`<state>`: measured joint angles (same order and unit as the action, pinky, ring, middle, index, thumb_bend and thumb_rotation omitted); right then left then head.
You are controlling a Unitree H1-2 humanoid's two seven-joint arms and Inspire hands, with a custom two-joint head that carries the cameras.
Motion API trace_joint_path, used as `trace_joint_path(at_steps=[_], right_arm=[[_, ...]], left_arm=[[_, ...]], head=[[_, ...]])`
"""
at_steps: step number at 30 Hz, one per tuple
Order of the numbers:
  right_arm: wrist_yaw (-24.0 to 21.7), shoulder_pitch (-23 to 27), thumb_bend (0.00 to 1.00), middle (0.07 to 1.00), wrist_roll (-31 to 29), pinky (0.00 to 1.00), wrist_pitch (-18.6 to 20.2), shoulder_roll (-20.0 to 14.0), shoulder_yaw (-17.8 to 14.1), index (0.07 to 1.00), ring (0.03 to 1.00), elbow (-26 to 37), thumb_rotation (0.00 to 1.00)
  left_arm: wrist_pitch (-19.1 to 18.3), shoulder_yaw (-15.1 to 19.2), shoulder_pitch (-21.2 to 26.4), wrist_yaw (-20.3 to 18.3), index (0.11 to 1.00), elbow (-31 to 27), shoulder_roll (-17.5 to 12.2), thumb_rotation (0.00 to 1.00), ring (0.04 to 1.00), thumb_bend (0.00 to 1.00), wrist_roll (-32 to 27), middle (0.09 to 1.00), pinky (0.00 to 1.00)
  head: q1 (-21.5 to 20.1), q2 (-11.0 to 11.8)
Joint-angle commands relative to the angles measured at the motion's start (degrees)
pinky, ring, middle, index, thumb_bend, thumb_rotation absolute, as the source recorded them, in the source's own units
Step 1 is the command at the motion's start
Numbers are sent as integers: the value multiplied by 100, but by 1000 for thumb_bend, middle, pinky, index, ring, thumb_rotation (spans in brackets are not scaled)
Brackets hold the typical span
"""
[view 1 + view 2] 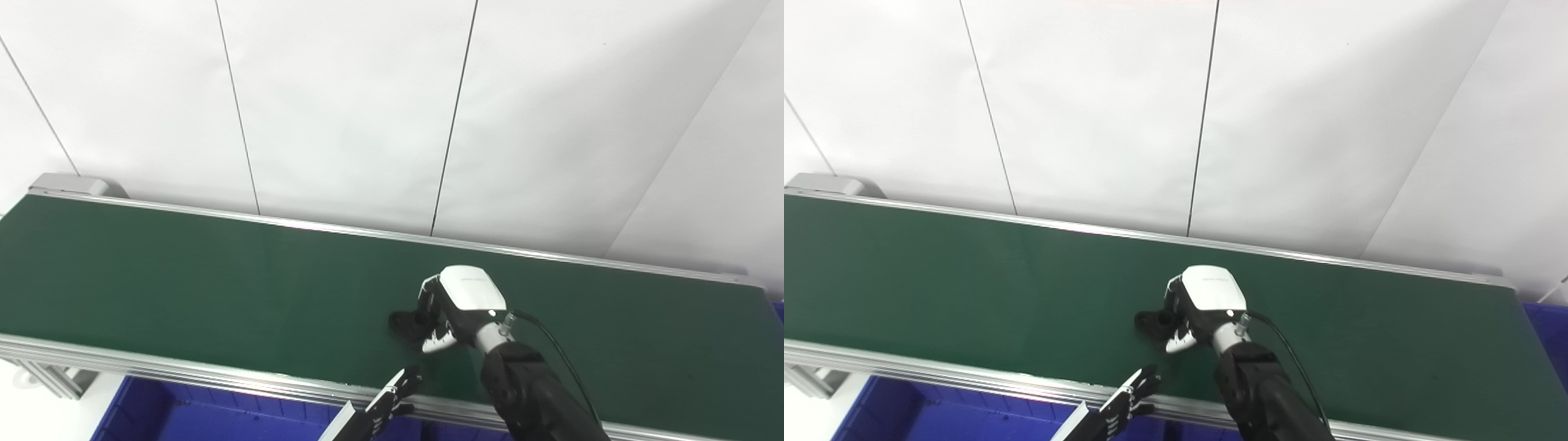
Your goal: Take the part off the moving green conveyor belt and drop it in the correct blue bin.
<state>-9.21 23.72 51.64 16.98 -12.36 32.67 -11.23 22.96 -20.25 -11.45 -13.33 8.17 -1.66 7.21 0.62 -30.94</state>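
- Blue bin (pixel 184 410) nearest, below the conveyor's front rail, bottom left; another blue bin (pixel 1546 331) peeks past the belt's right end.
- Left hand (pixel 395 395) low at the front rail (pixel 184 370), fingers spread, holding nothing.
- Right hand (pixel 456 306) over mid-belt, fingers curled down onto a small black part (pixel 404 321); part on the green conveyor belt (pixel 184 288), touching the fingers' left side. Can't tell if the grip is firm.
- Belt wide open left & right of the hand.
- Far rail (pixel 306 223), then white wall panels (pixel 343 104).
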Motion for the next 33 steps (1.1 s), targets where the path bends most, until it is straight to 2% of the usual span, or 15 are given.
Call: trace_joint_path(at_steps=[1, 4, 9, 10, 11, 12, 16, 17, 20, 22, 26, 33], right_arm=[[37, 7, 523, 472, -25, 207, -14, -40, -160, 490, 274, 446, 6], [-48, -132, 522, 473, -16, 220, -10, -75, -309, 489, 285, 925, 6], [-226, -409, 524, 470, 44, 164, -2, -168, -528, 488, 228, 1709, 4], [-313, -491, 525, 470, 90, 159, 35, -212, -567, 487, 222, 1925, 4], [-382, -547, 524, 470, 128, 149, 59, -237, -598, 487, 212, 2070, 3], [-504, -628, 524, 470, 188, 146, 114, -268, -626, 486, 209, 2275, 3], [-916, -841, 524, 470, 512, 134, 216, -290, -687, 487, 199, 2819, 3], [-1033, -885, 525, 470, 628, 137, 239, -283, -698, 487, 203, 2943, 3], [-1299, -1049, 526, 470, 866, 136, 235, -293, -770, 487, 202, 3286, 1], [-1579, -1114, 525, 470, 1028, 141, 260, -284, -819, 487, 207, 3546, 2], [-2122, -1293, 525, 471, 1268, 169, 196, -348, -953, 487, 241, 4024, 2], [-2731, -1863, 526, 471, 1381, 160, 41, -466, -1165, 486, 227, 4631, 3]], left_arm=[[98, 21, 47, -32, 1000, -222, -59, 723, 965, 931, -82, 971, 892], [57, 46, 39, -45, 1000, -314, -142, 742, 967, 941, -113, 973, 891], [-24, 95, -40, -67, 1000, -561, -282, 788, 968, 933, -190, 981, 878], [-48, 112, -60, -86, 1000, -619, -318, 792, 969, 932, -246, 983, 881], [-66, 120, -72, -98, 1000, -660, -345, 801, 972, 929, -288, 984, 892], [-98, 140, -87, -126, 1000, -729, -395, 803, 973, 928, -358, 984, 895], [-269, 246, -132, -231, 1000, -1016, -570, 828, 976, 922, -586, 977, 911], [-349, 277, -138, -261, 1000, -1121, -628, 831, 975, 921, -661, 974, 913], [-521, 356, -119, -338, 1000, -1329, -743, 834, 968, 914, -820, 965, 920], [-674, 414, -89, -400, 1000, -1492, -838, 832, 965, 905, -963, 963, 921], [-893, 532, -19, -502, 1000, -1727, -959, 820, 974, 886, -1162, 968, 926], [-1235, 618, 77, -599, 1000, -1988, -1021, 832, 967, 902, -1224, 963, 937]], head=[[-76, -35], [-335, -159], [-693, -372], [-879, -498], [-879, -498], [-1109, -649], [-1535, -935], [-1760, -1093], [-1931, -1220], [-2259, -1463], [-2465, -1736], [-2512, -1933]])
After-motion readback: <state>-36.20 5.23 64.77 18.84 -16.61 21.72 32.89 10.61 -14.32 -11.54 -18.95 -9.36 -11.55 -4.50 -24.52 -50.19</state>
